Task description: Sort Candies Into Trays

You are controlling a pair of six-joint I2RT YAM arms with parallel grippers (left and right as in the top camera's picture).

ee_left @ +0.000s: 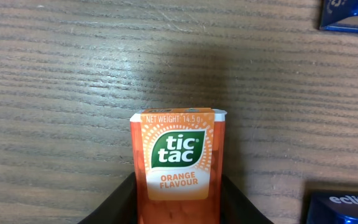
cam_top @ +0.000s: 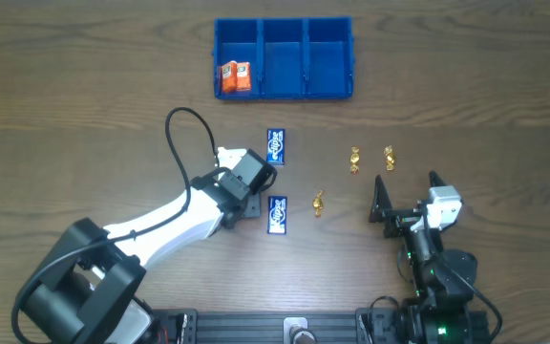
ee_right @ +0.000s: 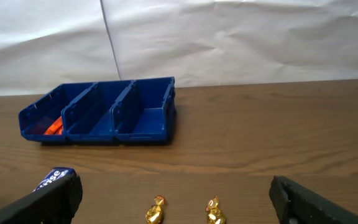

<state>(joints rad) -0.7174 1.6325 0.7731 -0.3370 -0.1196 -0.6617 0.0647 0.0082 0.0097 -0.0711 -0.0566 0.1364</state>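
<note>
One orange plastic mint box (ee_left: 179, 155) is clamped between the two fingers of my left pincer (cam_top: 248, 180), which is closed against its sides. I hold it over the brown wooden desk (cam_top: 84, 115), to the left of two flat blue candy packets: one toward the tray (cam_top: 276, 146), one toward my base (cam_top: 277, 214).

Three gold foil-wrapped candies (cam_top: 354, 159) lie on the desk. Two are side by side beyond my right pincer (cam_top: 407, 191), and the third (cam_top: 318, 203) lies near the closer packet. My right pincer is spread wide and grips nothing.

One blue plastic tray (cam_top: 285, 94) with three compartments stands at the far side. Two more orange boxes (cam_top: 234, 77) rest in its left compartment.
</note>
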